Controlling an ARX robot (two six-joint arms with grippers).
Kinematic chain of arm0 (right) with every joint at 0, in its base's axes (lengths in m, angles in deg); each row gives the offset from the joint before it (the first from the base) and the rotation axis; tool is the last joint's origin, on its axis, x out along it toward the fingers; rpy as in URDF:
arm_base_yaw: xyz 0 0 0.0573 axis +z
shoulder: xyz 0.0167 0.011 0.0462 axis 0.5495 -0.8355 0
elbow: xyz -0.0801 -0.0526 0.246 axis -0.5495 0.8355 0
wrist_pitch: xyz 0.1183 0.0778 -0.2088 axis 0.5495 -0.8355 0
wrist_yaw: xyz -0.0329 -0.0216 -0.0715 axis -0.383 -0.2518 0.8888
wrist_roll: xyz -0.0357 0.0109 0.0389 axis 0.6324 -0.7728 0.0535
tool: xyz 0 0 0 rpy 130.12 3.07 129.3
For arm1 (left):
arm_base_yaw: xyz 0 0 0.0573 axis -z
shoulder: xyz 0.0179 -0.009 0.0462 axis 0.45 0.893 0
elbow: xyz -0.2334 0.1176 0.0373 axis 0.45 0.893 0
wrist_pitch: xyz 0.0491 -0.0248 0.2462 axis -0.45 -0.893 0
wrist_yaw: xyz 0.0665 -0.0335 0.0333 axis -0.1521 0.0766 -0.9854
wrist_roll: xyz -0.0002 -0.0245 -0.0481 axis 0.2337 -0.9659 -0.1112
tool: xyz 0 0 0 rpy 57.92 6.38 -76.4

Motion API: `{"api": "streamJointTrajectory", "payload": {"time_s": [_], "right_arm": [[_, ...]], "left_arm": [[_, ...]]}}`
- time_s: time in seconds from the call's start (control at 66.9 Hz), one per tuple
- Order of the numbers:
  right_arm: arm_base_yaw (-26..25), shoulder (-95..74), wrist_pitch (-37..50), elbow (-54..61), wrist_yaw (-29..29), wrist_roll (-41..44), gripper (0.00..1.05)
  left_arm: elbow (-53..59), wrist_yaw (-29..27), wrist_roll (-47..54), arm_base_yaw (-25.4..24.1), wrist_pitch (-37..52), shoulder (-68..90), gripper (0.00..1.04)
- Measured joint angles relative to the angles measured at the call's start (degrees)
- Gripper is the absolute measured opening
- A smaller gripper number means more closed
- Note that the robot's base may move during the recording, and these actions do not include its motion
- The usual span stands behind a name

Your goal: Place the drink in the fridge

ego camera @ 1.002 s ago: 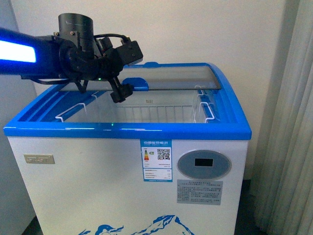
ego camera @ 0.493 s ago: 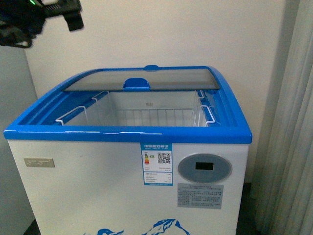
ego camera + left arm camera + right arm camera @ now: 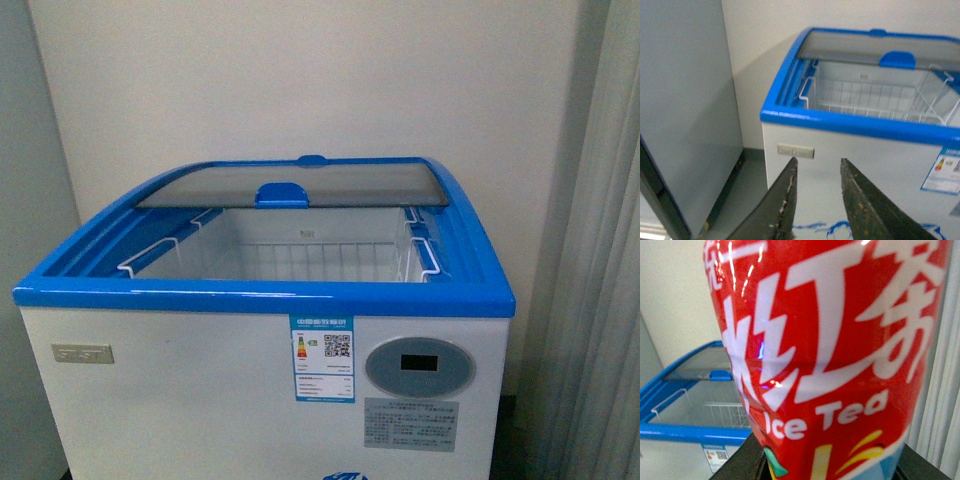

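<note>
The right gripper (image 3: 832,469) is closed around the drink (image 3: 830,340). Its dark fingers (image 3: 740,465) show on either side of the bottle's lower part, and the red label with white characters and the words "Ice Tea" fills nearly the whole right wrist view (cap and liquid are out of sight there). The drink is held upright in the air, in front of the fridge (image 3: 260,400) and well apart from it, with the open chest visible past the label. The left gripper (image 3: 818,161) is narrowly parted and empty. Its two dark fingers (image 3: 785,200) have the fridge's white front between them and touch nothing. In the front view neither arm shows. The curved glass lid (image 3: 290,184) sits slid to the back, its blue handle (image 3: 281,194) at the edge of the opening, and the white wire basket (image 3: 320,255) inside is exposed. A tall grey cabinet (image 3: 685,110) stands beside the fridge.
</note>
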Motion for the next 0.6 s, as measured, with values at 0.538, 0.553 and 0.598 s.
{"api": "streamJointTrajectory", "payload": {"time_s": [0.538,0.553,0.598], "right_arm": [[23.7,-69.0,8.5,-51.3,23.0,65.2,0.36],[24.1,-69.6,8.9,-51.6,23.5,65.4,0.36],[25.8,-71.8,11.7,-52.2,25.3,66.2,0.36]], "left_arm": [[10.4,0.0,0.6,0.0,-4.6,-14.8,0.03],[10.5,0.0,0.6,0.0,-4.8,-15.1,0.03],[10.9,0.0,0.6,0.0,-5.6,-16.3,0.03]]}}
